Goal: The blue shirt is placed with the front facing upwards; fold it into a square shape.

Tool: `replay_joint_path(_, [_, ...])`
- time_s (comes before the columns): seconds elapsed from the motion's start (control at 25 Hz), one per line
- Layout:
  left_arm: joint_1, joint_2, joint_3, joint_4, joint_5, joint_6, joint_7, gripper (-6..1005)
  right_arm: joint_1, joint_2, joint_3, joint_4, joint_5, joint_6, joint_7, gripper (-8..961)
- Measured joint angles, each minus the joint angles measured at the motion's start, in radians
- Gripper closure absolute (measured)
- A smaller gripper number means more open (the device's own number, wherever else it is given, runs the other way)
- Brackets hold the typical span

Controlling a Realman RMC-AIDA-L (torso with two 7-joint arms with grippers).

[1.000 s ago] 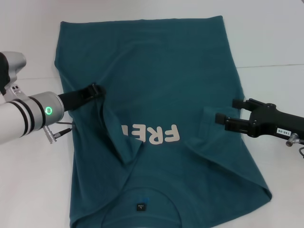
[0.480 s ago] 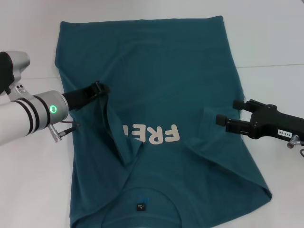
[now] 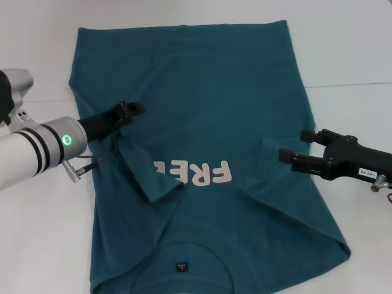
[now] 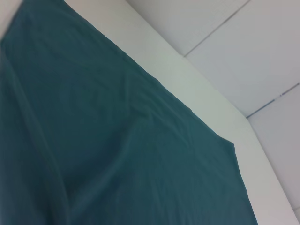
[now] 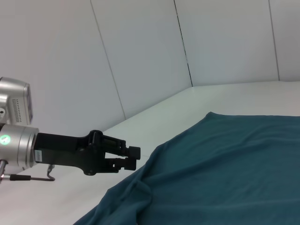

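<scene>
From the head camera, the blue shirt (image 3: 202,153) lies spread on the white table (image 3: 355,49), front up, with its hem at the far edge and its collar nearest the robot. White block letters reading "FRE" (image 3: 196,173) run across the chest, upside down from here, and a small dark neck label (image 3: 181,266) sits inside the collar. Both sleeves are folded inward: the left sleeve (image 3: 141,174) lies as a pointed flap partly covering the lettering, and the right sleeve (image 3: 275,171) forms a smaller flap on the other side. The left gripper (image 3: 136,108) hovers over the shirt's left side, just above the folded sleeve, its black fingers slightly parted and holding no cloth. The right gripper (image 3: 294,147) is at the shirt's right edge, beside the other flap, its two fingers spread wide with nothing between them. Bare table shows beyond the hem and on both sides of the shirt.

The left wrist camera shows only a broad stretch of the shirt (image 4: 117,154), softly rippled, with two edges meeting at a corner against the white table (image 4: 197,93).

From the right wrist camera, the shirt (image 5: 225,173) rises in a crumpled ridge close by. Farther off, the left gripper (image 5: 133,157) hangs above the cloth's edge, its fingers a small way apart and empty. Open table (image 5: 154,117) stretches behind to the wall panels (image 5: 140,51).
</scene>
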Motion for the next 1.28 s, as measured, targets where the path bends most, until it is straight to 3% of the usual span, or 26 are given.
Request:
replay_joint_path(0.08, [0.003, 0.000, -0.002, 0.000, -0.006, -0.005, 0.000, 774, -0.001, 0.000, 0.000, 0.000, 0.000, 0.000, 0.000, 26])
replay_joint_path(0.36, [0.028, 0.004, 0.001, -0.011, -0.008, 0.046, 0.005, 504, -0.001, 0.000, 0.001, 0.005, 0.000, 0.009, 0.000, 26])
replay_joint_path(0.52, [0.091, 0.007, 0.003, -0.044, -0.008, 0.159, 0.020, 316, -0.001, 0.000, 0.001, 0.007, 0.000, 0.012, -0.001, 25])
replay_joint_path(0.76, [0.210, 0.008, -0.005, -0.142, -0.008, 0.358, -0.002, 156, 0.003, 0.000, -0.004, 0.008, 0.000, 0.035, -0.002, 26])
replay_joint_path(0.92, [0.243, 0.010, 0.002, -0.156, -0.003, 0.430, -0.036, 155, 0.007, 0.000, -0.007, 0.008, 0.000, 0.039, -0.003, 26])
replay_joint_path(1.28, [0.233, 0.012, 0.042, -0.143, 0.092, 0.422, -0.121, 156, 0.015, 0.000, -0.008, 0.007, 0.000, 0.039, -0.005, 25])
